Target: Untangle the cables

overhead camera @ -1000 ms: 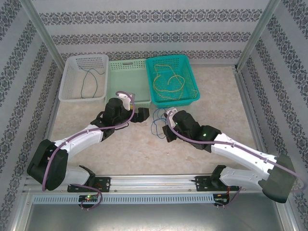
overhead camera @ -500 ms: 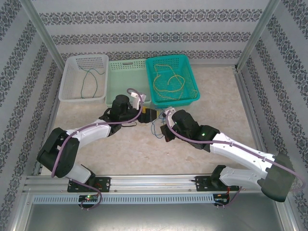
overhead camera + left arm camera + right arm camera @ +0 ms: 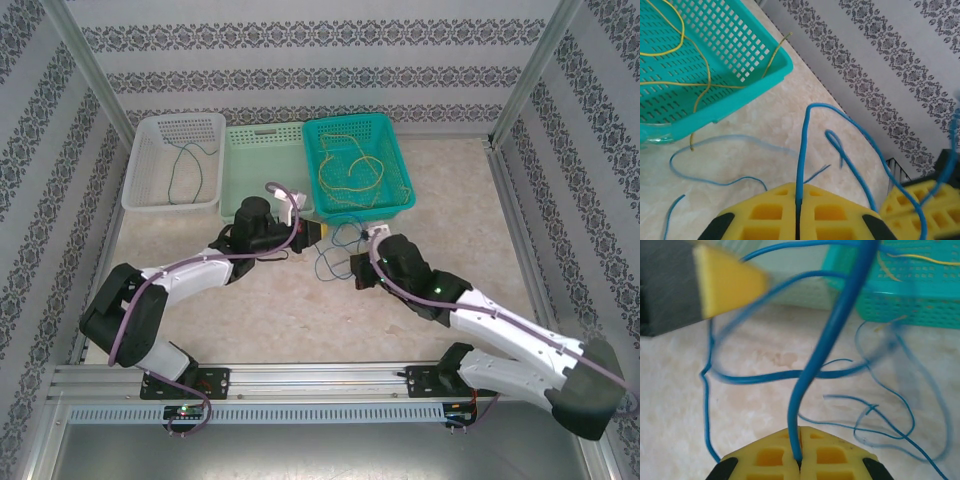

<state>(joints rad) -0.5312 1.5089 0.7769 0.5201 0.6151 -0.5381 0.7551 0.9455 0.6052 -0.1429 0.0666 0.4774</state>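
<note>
Overhead, the upper left of the frame has a white basket (image 3: 170, 160) with a green cable (image 3: 185, 172) looped inside it. Just right of it, side by side, sits a pale green basket (image 3: 262, 160).

Below that basket's right corner, the left gripper (image 3: 312, 233) reaches in from the left. In the left wrist view the left gripper (image 3: 797, 195) has its yellow pads pressed together, with the blue cable (image 3: 802, 150) pinched in the seam between them and rising straight up out of it. The rest of the strand arcs to the right and trails in loose loops over the table (image 3: 765, 130) at lower left of that view.

From above, the blue cable (image 3: 330, 262) lies in thin loops on the table (image 3: 250, 310) at centre frame, between the two grippers.

Upper centre-right, the teal basket (image 3: 392, 205) holds the yellow cable (image 3: 350, 172) in tangled curls; from the left wrist, one end of the yellow cable (image 3: 702, 85) hangs out through the mesh of the teal basket (image 3: 765, 75).

Right of centre, the right gripper (image 3: 358, 268) points toward the left one. In its own view the right gripper (image 3: 799, 445) is clamped tight on the blue cable (image 3: 840, 325), which climbs to the top edge.
</note>
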